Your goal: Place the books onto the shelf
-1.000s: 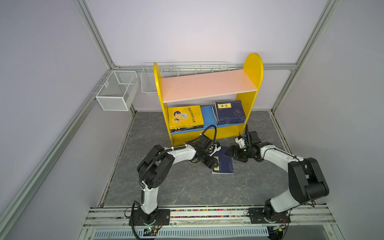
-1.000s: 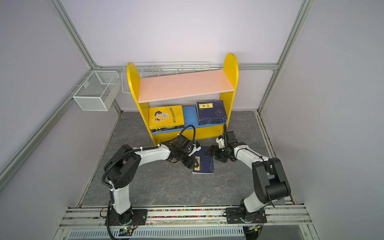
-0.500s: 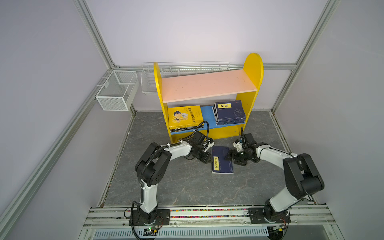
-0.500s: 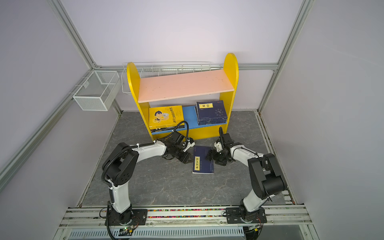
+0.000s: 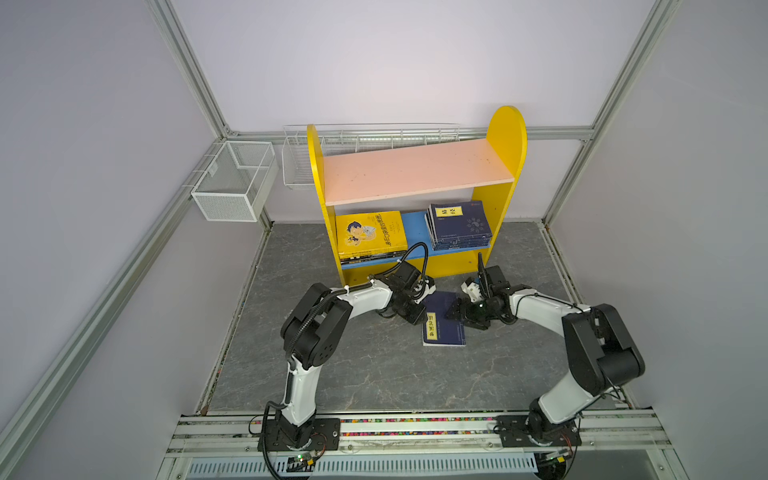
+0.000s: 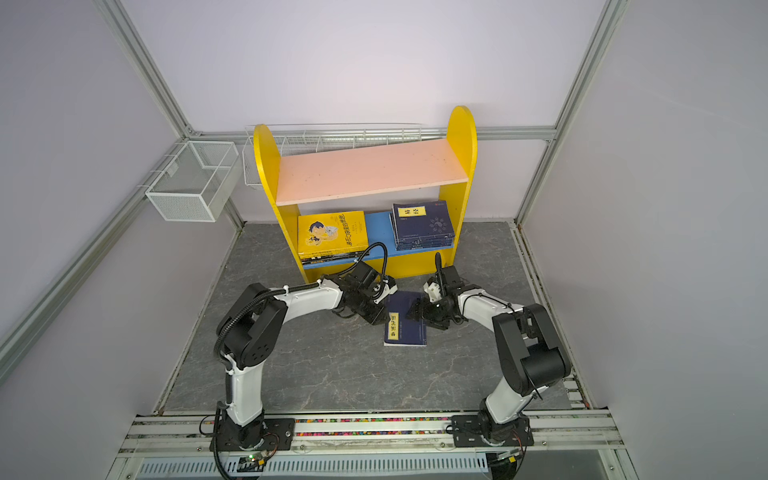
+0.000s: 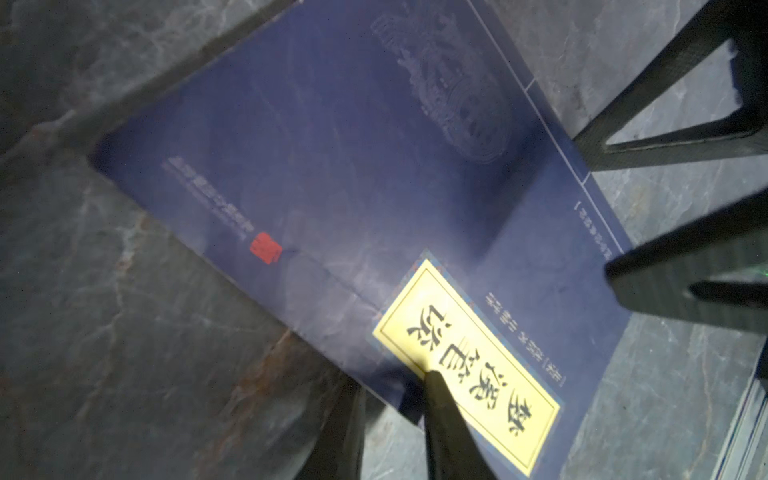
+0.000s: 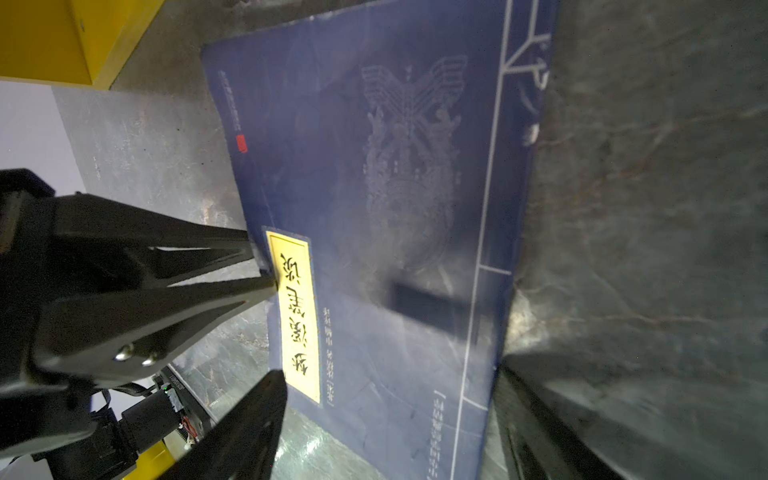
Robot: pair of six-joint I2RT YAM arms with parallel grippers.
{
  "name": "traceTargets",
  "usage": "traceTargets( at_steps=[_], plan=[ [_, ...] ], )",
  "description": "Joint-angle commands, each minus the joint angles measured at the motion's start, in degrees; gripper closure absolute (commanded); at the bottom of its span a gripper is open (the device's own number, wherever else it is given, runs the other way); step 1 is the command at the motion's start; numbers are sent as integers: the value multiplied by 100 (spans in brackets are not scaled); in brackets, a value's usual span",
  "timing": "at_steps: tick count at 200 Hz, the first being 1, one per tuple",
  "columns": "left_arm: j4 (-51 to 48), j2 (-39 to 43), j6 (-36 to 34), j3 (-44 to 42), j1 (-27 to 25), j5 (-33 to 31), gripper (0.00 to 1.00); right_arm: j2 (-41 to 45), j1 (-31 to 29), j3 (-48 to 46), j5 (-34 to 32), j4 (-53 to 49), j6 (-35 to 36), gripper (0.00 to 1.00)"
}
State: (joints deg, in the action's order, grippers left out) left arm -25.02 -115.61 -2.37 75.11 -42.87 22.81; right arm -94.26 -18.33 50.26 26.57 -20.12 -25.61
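Observation:
One navy book (image 5: 444, 328) (image 6: 405, 330) with a yellow label lies flat on the grey floor in front of the shelf (image 5: 415, 170). My left gripper (image 5: 424, 320) (image 7: 392, 380) is at its left edge by the label, one finger on the cover and one at the edge, pinched onto it. At the book's right edge my right gripper (image 5: 454, 311) (image 8: 392, 370) hangs low with its jaws wide open and nothing held. A stack of yellow books (image 5: 370, 235) and a stack of navy books (image 5: 457, 224) lie on the blue lower board. The pink upper board holds nothing.
Two white wire-mesh baskets (image 5: 232, 187) (image 5: 299, 158) hang on the back left frame. The shelf's yellow base panel (image 5: 449, 266) stands just behind both grippers. Purple walls and aluminium posts enclose the floor on three sides.
My left gripper slid off the book to its left edge and closed there. The right gripper came down to the right edge, still open. The book has hardly moved.

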Motion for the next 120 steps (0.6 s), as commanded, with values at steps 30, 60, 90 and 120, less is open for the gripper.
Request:
traceTargets(
  at_steps=[30,60,90,120],
  plan=[
    [-471,-513,-189,-185,-160,-68,81,502,-93,282,1481,925,-36,21],
    [-437,-548,-187,-196,-160,-39,81,651,-97,282,1643,1063,-152,21],
    [-380,-532,-182,-197,-160,28,81,573,-96,225,1616,1157,-256,23],
    [-312,-492,-214,-233,-160,98,81,235,-106,109,1594,1338,-427,29]
  ],
)
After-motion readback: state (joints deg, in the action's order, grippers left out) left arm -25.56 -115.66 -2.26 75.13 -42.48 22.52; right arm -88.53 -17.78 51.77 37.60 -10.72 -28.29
